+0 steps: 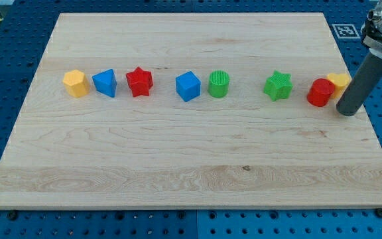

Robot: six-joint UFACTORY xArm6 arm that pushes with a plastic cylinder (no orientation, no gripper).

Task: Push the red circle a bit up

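Standing upright, red circle (320, 92), round, no long axis, my tip (347, 111) beside, holding nothing.

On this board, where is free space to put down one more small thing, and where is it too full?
Free: the wide strip between the row of blocks and the board's bottom edge, and the strip above the row. A smaller gap lies between the green circle and green star. Crowded: the view's right end, where the red circle, yellow block and my tip bunch together.
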